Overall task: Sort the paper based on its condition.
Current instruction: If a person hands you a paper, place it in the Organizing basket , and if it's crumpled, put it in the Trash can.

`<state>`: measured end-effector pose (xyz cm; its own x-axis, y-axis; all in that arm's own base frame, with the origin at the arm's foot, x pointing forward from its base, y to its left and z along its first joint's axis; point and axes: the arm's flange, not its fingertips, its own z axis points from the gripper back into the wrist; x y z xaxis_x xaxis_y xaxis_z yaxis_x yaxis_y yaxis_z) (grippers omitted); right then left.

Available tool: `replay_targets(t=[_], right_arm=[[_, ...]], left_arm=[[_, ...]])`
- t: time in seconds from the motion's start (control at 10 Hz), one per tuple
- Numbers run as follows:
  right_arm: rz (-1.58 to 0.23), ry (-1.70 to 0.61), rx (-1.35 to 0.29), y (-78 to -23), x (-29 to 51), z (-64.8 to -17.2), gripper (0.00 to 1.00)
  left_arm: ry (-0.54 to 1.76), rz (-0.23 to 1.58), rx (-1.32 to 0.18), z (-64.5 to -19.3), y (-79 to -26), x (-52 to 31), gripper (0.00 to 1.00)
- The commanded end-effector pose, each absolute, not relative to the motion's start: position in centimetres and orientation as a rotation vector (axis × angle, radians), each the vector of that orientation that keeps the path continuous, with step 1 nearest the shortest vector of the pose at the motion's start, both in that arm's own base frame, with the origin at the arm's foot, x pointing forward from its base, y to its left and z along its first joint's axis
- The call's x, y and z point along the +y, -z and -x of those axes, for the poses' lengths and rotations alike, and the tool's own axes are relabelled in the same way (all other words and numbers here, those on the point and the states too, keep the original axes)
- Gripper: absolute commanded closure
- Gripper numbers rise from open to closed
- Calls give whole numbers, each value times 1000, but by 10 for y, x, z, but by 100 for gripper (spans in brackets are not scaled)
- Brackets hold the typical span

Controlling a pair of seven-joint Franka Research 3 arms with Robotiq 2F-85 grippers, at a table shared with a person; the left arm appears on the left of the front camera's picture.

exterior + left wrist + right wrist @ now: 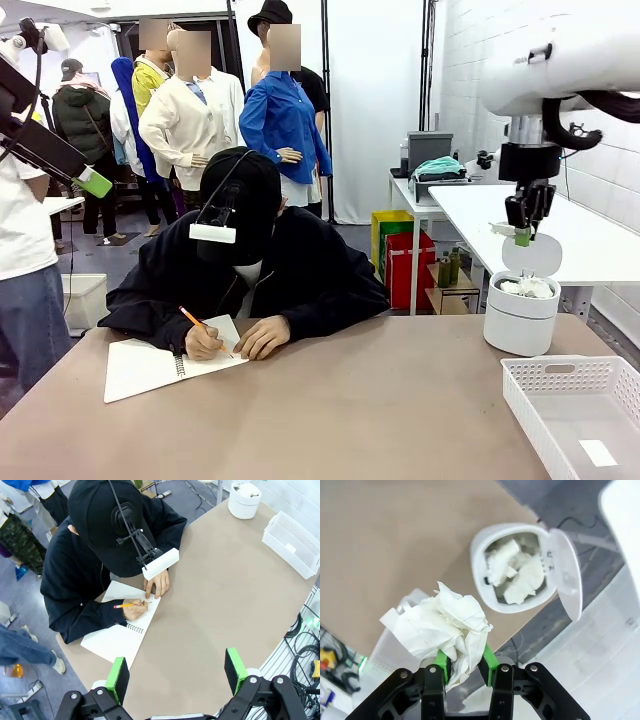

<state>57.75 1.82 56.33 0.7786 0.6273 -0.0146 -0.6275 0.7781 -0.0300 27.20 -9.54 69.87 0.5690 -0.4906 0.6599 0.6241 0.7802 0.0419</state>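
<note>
Two green-padded black fingers of the right gripper pinch a crumpled white paper wad, which bulges out above the pads toward ten o'clock in the right wrist view. At about one o'clock from that wad sits the round white lidded bin, its flip lid swung open to the three o'clock side and more crumpled white paper piled inside. In the front view the same gripper hangs on its white arm directly above the bin, which stands at the three o'clock edge of the brown table, paper scraps showing at its mouth. A white slotted plastic basket rests at five o'clock, just beside the bin.

Across the table at nine o'clock, a person in a black cap and black jacket leans over a white spiral-bound notebook, one hand holding an orange pencil and the other hand flat beside it.

From the left wrist view, the left gripper hovers high over the near table edge with its green pads spread wide apart and nothing between them; the notebook lies at eleven o'clock from it.
</note>
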Motion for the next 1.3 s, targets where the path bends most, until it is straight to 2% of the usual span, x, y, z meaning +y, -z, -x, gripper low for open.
replay_targets(t=[0.0, 0.2, 0.3, 0.4, 0.9, 1.2], right_arm=[[69, -585, -27, -535, 8, -572, 74], [100, -549, -108, -510, -1, -585, 74], [-12, -653, -168, -500, 20, -573, 74], [65, -579, -63, -525, -5, -587, 74], [67, -531, -96, -500, -1, -601, 74], [95, -537, -57, -490, -4, -606, 74]], left_arm=[[658, 202, -708, -272, -699, -95, 0], [658, 202, -708, -272, -699, -95, 0], [658, 202, -708, -272, -699, -95, 0], [658, 202, -708, -272, -699, -95, 0], [658, 202, -708, -272, -699, -95, 0], [658, 202, -708, -272, -699, -95, 0]])
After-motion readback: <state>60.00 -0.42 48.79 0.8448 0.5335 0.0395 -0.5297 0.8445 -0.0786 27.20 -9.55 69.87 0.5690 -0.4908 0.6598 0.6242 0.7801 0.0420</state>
